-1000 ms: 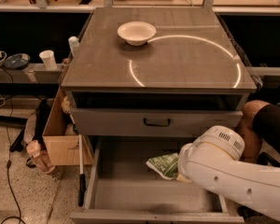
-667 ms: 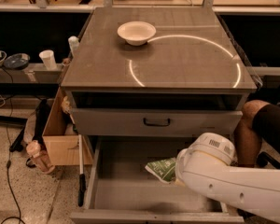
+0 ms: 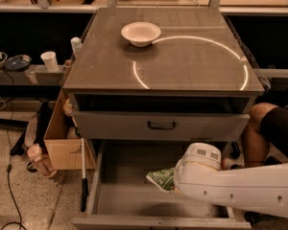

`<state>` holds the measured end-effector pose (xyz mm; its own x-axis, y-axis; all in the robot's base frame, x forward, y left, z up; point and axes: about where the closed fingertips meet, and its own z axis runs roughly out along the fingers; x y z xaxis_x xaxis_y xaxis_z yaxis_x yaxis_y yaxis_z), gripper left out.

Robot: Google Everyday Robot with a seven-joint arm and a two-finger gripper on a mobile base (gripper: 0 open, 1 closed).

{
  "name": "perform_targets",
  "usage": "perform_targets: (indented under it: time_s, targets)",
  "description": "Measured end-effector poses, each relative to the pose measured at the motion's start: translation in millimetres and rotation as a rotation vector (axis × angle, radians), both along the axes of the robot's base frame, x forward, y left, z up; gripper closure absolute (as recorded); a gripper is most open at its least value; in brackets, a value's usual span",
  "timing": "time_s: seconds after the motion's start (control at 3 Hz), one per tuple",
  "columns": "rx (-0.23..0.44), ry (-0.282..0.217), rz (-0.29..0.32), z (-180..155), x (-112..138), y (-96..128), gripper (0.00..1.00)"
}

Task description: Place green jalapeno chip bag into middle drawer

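Far left, off the job: a cardboard box (image 3: 62, 147) against the cabinet's side and a white cup (image 3: 50, 60) on the shelf behind it. A cream bowl (image 3: 140, 33) sits on the cabinet top, well apart from the work.

Centre: below the drawer front with the black handle (image 3: 162, 125), the middle drawer (image 3: 125, 190) is pulled out, its grey floor bare on the left half.

The green chip bag (image 3: 161, 178) is inside the drawer's outline, right of centre, with its free end pointing left. You cannot tell whether it touches the floor or hangs just above it.

The gripper (image 3: 177, 182) is at the bag's right end, low over the drawer and hidden under the white arm (image 3: 240, 188), which reaches in from the right. The jaws still grip the bag.

Far right: a person's knee (image 3: 257, 128) beside the cabinet.

Judgement: this is the placing step, nearly done. Next you want the bag down flat on the floor, a clean release, then a lift straight up, clear of the front above.
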<state>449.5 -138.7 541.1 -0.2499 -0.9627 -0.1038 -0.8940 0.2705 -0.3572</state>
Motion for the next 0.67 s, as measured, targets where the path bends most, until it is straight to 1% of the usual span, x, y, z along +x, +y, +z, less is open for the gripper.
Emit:
perform_targets:
  time_s: [0.67]
  targets:
    - [-0.004,0.057,-0.01,-30.0,-10.3,1.4,1.0]
